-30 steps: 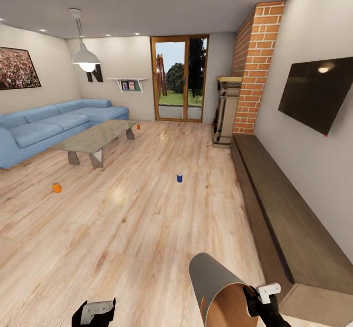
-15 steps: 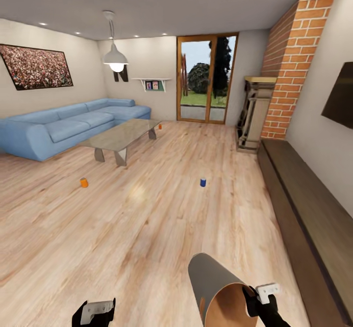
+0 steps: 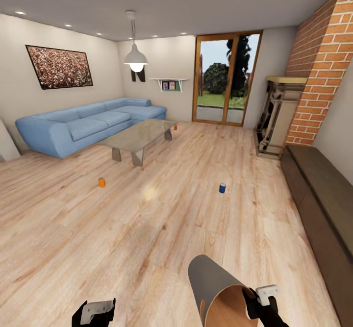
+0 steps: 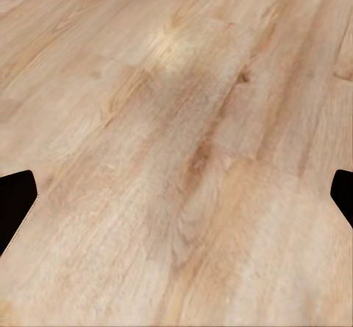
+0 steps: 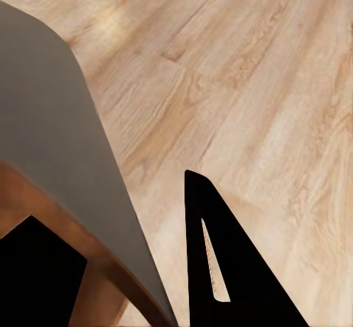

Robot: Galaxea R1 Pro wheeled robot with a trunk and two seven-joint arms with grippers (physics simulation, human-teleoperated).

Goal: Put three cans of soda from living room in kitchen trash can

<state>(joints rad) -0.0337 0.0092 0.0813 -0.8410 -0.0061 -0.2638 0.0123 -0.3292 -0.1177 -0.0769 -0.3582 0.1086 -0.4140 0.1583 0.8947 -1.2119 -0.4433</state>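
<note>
The bin (image 3: 215, 292) is held by its rim in the right gripper (image 3: 257, 301), tilted, mouth toward the robot. The left gripper (image 3: 94, 312) is spread wide, empty. The blue can (image 3: 222, 188) and orange can (image 3: 101, 182) stand upright on the floor (image 3: 162, 229), well apart.

Both arms were held low in front of the robot: left pincer (image 3: 94, 312) spread open and empty, right pincer (image 3: 260, 301) clamped on the bin's rim
</note>
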